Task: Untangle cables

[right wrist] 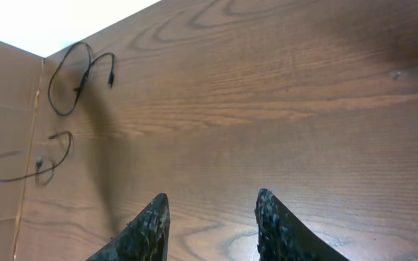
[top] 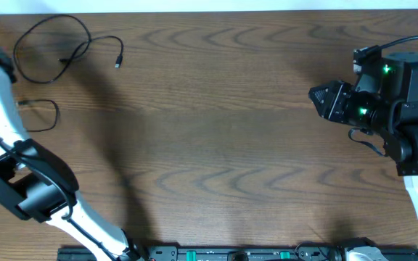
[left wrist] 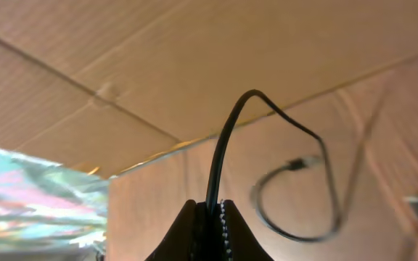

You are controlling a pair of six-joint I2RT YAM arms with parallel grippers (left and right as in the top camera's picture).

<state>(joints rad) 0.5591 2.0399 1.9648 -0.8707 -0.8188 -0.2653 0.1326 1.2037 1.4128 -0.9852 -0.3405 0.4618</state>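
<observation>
Pinching one black cable [left wrist: 222, 145] tight, the left fingers [left wrist: 187, 232] hold it aloft, seemingly for separating; right fingers [right wrist: 278, 232] hang part-open, empty.

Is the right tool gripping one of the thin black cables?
No, the right tool has its jaws apart with only the brown wooden table between them, and the thin black cables lie far off.

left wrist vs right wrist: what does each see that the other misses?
Left wrist only: the left gripper shut on a black cable that rises from its fingers.
Right wrist only: the right gripper, open and empty, above bare wood.
Both: the cardboard wall at the table's edge, and black cable looped near that wall.
</observation>
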